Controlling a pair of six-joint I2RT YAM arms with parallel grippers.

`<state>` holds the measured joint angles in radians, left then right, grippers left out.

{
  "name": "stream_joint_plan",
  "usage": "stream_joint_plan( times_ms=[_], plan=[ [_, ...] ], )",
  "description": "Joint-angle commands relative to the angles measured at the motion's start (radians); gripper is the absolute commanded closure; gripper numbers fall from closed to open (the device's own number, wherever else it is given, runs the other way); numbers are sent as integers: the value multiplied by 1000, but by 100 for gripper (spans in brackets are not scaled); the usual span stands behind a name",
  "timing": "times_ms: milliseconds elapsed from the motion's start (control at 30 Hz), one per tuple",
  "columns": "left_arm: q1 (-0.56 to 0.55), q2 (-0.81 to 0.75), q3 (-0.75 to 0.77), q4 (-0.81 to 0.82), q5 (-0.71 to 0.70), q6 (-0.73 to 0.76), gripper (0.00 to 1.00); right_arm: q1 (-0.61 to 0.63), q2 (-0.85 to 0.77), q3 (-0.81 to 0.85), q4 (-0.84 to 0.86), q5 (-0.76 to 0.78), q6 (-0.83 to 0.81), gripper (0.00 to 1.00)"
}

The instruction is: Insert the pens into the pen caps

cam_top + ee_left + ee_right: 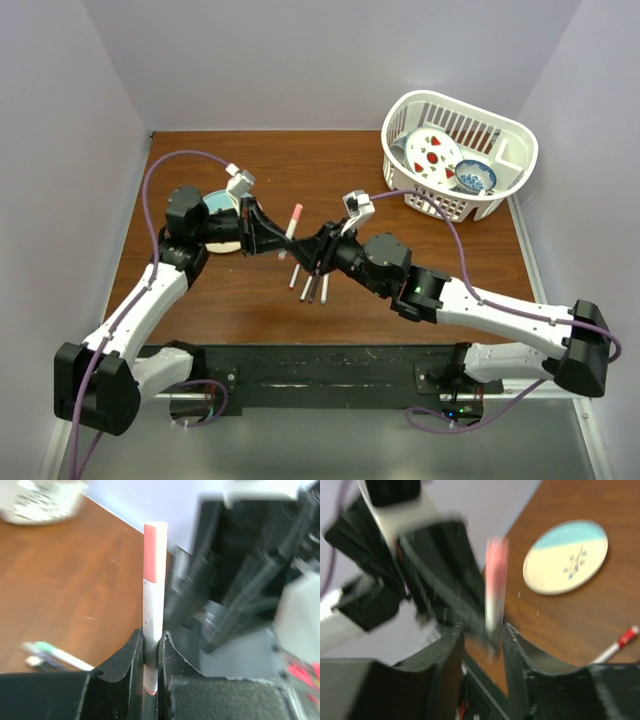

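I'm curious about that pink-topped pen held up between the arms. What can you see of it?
The pen is slim, with a white barrel and a pink-red cap on its far end, plastic by the look. It is held in the air, pinched near its other end by the left tool; the right tool stands open around it.

- L arm (150, 290): reaches fwd from its base, elbow bent, wrist turned in toward table centre.
- L gripper (272, 238): jaws almost together, pinching a pen (154, 605) upright.
- R arm (500, 310): stretched high over the table from the right, wrist aimed left.
- R gripper (320, 250): jaws apart w/ a clear gap; wrist view blurred.
- Grippers face each other, tips near.
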<state>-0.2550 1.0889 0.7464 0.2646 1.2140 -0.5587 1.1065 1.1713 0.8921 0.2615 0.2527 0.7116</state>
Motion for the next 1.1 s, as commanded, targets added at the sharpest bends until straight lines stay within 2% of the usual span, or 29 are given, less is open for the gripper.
stream_joint_plan(
  times_ms=[0,100,167,200,333,467,633,733,933,967,1067],
  plan=[
    [33,-43,30,-68,-260,97,100,0,-103,71,-205,-1,-37,50],
    [34,-70,30,-174,-323,146,100,-2,-166,70,-254,49,-61,40],
    [34,-81,33,-261,-408,167,100,-2,-196,35,-258,54,-66,37],
    [34,-83,28,-318,-444,169,100,-2,-212,21,-286,54,-64,32],
    [33,-51,-30,-415,-647,172,100,-2,-304,-64,-311,59,-51,23],
    [16,74,-55,-507,-755,212,100,-2,-357,-133,-321,66,-49,21],
    [-90,204,-74,-473,-855,145,100,-2,-367,-113,-401,106,-86,21],
    [-118,299,-53,-473,-908,141,100,-2,-395,-108,-419,108,-104,21],
    [-139,417,-64,-433,-913,91,100,-2,-455,-120,-441,131,-121,21],
    [-141,428,-64,-430,-915,88,97,-2,-460,-125,-441,135,-121,21],
    [-144,437,-65,-429,-916,83,76,-2,-466,-125,-439,135,-126,20]
  ],
)
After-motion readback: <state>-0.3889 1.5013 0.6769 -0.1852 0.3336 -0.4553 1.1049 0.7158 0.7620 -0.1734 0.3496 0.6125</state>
